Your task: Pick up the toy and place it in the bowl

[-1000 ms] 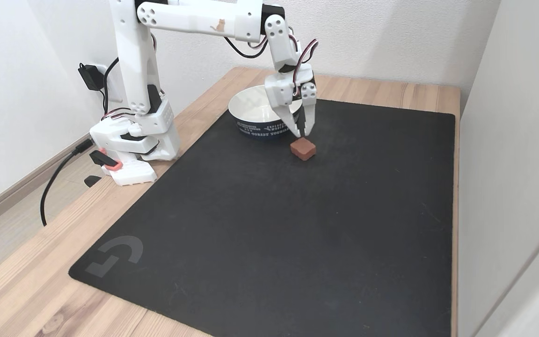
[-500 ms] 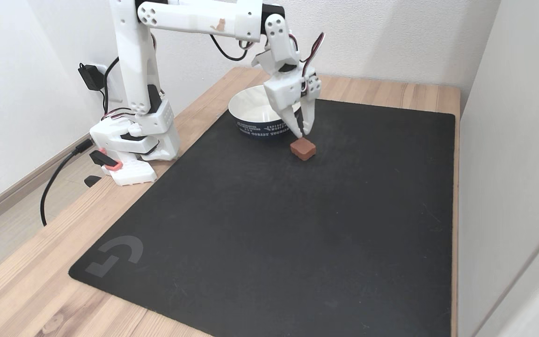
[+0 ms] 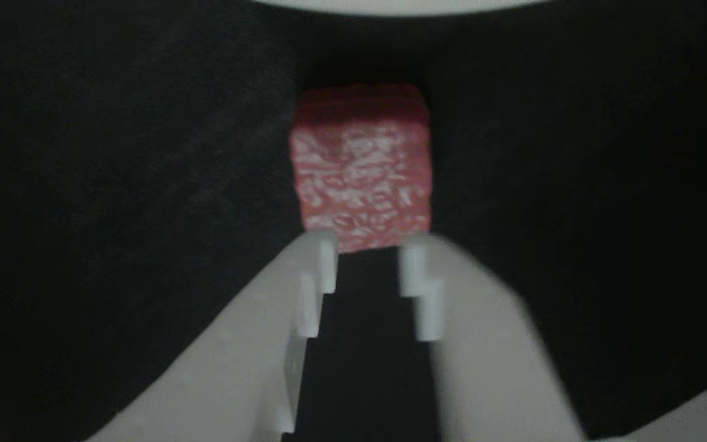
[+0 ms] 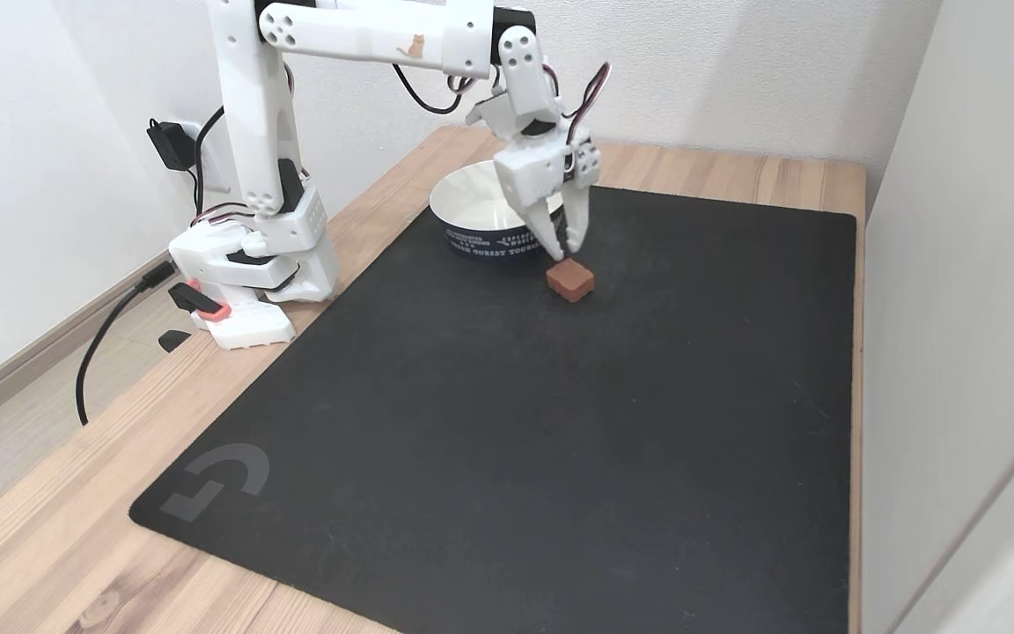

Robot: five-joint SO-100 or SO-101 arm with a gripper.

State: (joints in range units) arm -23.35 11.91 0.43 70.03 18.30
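A: Fixed view first: we see the toy (image 4: 570, 280) sitting on the black mat (image 4: 507, 423), just beside the bowl (image 4: 472, 231), and nothing lifted yet.

B: So we call it early going. No grasp made, and the carry and the drop into the bowl are all left to do.

A: Right. We have the gripper (image 4: 564, 253) pointing down with its tips right at the cube's upper far edge, on the bowl side.

B: From the other view we get it closer: the gripper (image 3: 367, 258) has its fingers (image 3: 320, 270) parted, a narrow dark gap between them, and the toy (image 3: 361, 166) lies just beyond the tips, not between them.

A: And that gap looks slimmer than the cube to us.

B: Agreed. We judge it needs to spread wider and come over the cube before closing. Whether the tips touch the cube, we cannot tell; the close picture is blurred.

A: Bowl (image 3: 390, 5) rim peeks in beyond the cube there.
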